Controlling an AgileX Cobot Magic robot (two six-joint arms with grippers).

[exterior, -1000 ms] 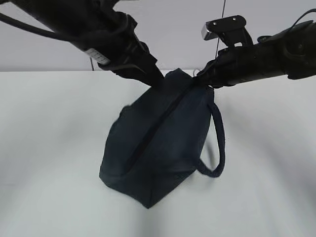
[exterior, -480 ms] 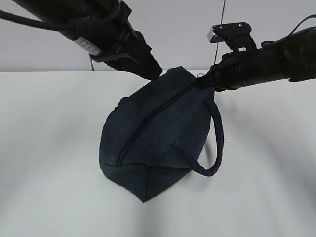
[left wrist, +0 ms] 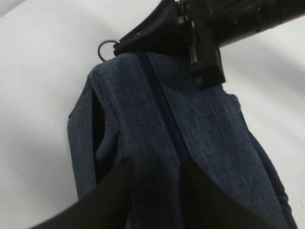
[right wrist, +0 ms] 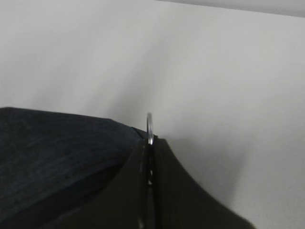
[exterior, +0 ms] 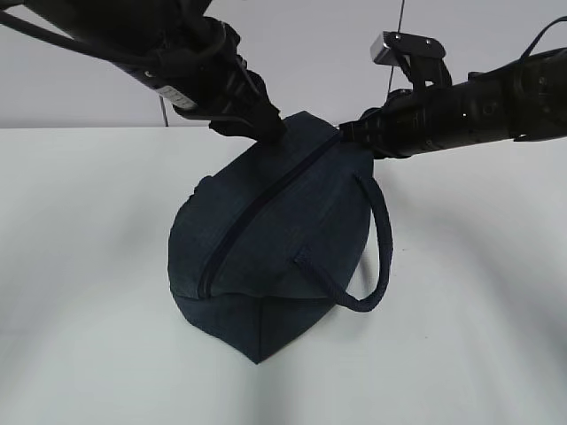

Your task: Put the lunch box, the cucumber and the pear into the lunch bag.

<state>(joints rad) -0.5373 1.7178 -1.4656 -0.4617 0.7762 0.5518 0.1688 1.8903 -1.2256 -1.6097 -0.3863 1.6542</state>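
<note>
The dark navy lunch bag (exterior: pixel 275 239) stands on the white table, its long zipper (exterior: pixel 257 208) running up to the far top end. My left gripper (exterior: pixel 266 131) is slightly open over the bag's fabric at the top; in the left wrist view (left wrist: pixel 155 191) cloth fills the gap between the fingers. My right gripper (exterior: pixel 350 135) is shut on the metal ring pull (right wrist: pixel 149 126), which sticks out above its tips (right wrist: pixel 150 143). The ring (left wrist: pixel 106 47) also shows in the left wrist view. The lunch box, cucumber and pear are out of view.
One looped strap handle (exterior: pixel 376 257) hangs off the bag's right side. The white table (exterior: pixel 80 266) lies around the bag, with a pale wall behind. Both black arms cross above the bag's far end.
Both grippers have shifted a little to the left, the right one still holding the bag's top end. The bag has swung left with them and now sits rounder and more upright.
</note>
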